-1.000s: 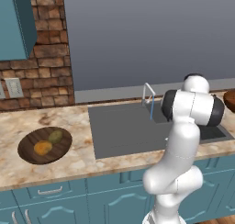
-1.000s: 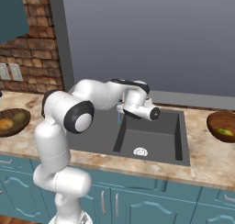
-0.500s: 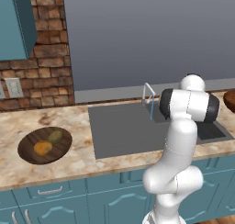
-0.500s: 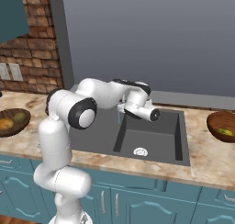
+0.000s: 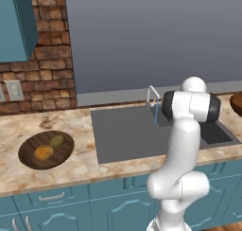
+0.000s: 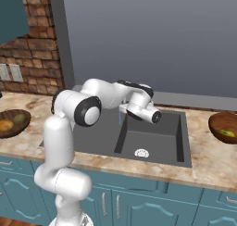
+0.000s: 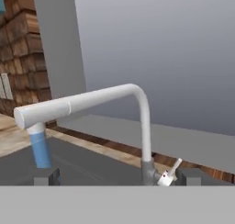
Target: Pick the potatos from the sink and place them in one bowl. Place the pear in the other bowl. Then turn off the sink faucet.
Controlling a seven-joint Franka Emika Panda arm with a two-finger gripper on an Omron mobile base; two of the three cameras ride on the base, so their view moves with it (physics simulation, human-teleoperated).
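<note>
In the hand view my gripper [image 7: 117,178] is open, its dark fingertips [image 7: 46,176] standing wide apart just in front of the sink faucet [image 7: 96,98]. The faucet's small lever [image 7: 170,170] sticks up beside the right tip. A blue stream of water [image 7: 41,149] runs from the spout into the sink [image 5: 123,135]. Both potatos, one orange [image 5: 44,152] and one olive-green [image 5: 57,141], lie in the dark brown bowl [image 5: 28,161] on the left counter. The pear [image 6: 227,133] lies in the reddish-brown bowl [image 6: 217,123] on the right counter.
A brick wall with a socket plate [image 5: 12,90] and a teal wall cabinet [image 5: 19,22] stand at the back left. The sink's deep well with its drain [image 6: 141,153] lies below my hand. Teal cabinet fronts [image 5: 71,201] run under the marbled counter.
The arm's elbow has shifted slightly left, toward the faucet. The gripper has stayed open, and water still runs.
</note>
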